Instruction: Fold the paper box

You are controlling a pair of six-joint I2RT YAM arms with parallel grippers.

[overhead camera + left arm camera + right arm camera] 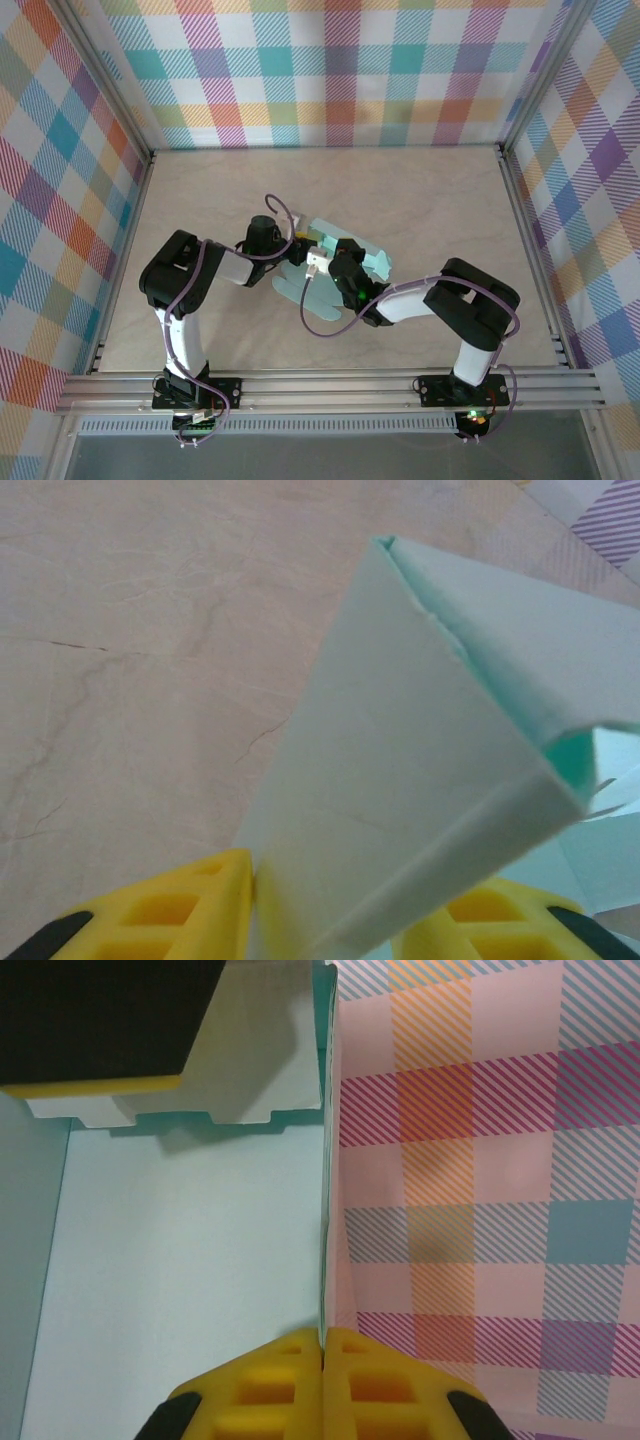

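The paper box [366, 257] is pale mint-teal card, partly folded, lifted at the table's middle between both arms. My left gripper [298, 247] reaches it from the left and my right gripper [322, 263] from the near right. In the left wrist view a folded panel of the paper box [420, 740] fills the gap between the yellow fingers [190, 905] of the left gripper [325, 920], which are not yet shut on it. My right gripper [323, 1360] is shut on a thin edge-on wall of the paper box [190, 1260]. A scalloped tab [250, 1050] shows above it.
A beige table [440, 200] lies inside plaid walls [330, 70]. Aluminium rails [330, 385] run along the near edge and the sides. Purple cables [325, 325] hang by the wrists. Bare table stretches behind and to both sides of the box.
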